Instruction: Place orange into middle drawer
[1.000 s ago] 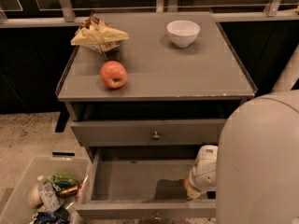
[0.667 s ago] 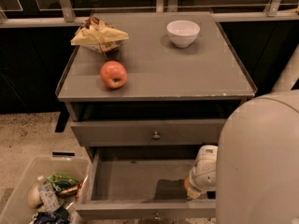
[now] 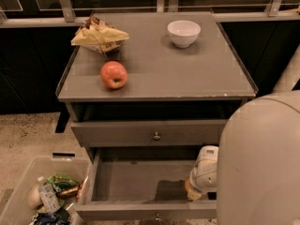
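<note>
The middle drawer (image 3: pixel 131 179) is pulled out below the cabinet top, showing its bare grey floor and side walls. My gripper (image 3: pixel 194 191), with its white wrist above it, hangs inside the drawer at its right end, just above the floor. A small part of the orange (image 3: pixel 188 186) shows at the gripper's lower left edge; the rest is hidden by the gripper. A dark shadow lies on the drawer floor to the left of it.
A closed drawer front with a round knob (image 3: pixel 156 136) sits above the open drawer. On the cabinet top (image 3: pixel 187 74) are a red-and-yellow apple (image 3: pixel 114 74), a white bowl (image 3: pixel 183 33) and a snack bag (image 3: pixel 98 35). A clear bin of items (image 3: pixel 47 196) stands on the floor at left. My pale body (image 3: pixel 262 163) fills the right.
</note>
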Robot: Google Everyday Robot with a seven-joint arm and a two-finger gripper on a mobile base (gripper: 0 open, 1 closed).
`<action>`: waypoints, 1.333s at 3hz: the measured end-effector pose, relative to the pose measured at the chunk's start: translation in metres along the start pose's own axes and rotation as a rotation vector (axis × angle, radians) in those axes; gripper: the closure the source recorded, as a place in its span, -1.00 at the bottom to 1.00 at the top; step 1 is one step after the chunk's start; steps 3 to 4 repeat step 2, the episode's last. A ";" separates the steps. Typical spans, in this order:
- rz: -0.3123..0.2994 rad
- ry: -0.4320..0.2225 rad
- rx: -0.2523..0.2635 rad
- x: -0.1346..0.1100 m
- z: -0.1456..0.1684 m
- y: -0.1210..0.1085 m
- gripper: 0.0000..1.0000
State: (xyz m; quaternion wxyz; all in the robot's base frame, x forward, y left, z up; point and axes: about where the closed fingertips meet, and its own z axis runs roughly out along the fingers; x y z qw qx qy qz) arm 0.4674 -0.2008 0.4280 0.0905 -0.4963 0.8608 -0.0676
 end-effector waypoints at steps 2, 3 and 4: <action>0.000 0.000 0.000 0.000 0.000 0.000 -1.00; 0.000 0.000 0.000 0.000 0.000 0.000 -1.00; 0.000 0.000 0.000 0.000 0.000 0.000 -1.00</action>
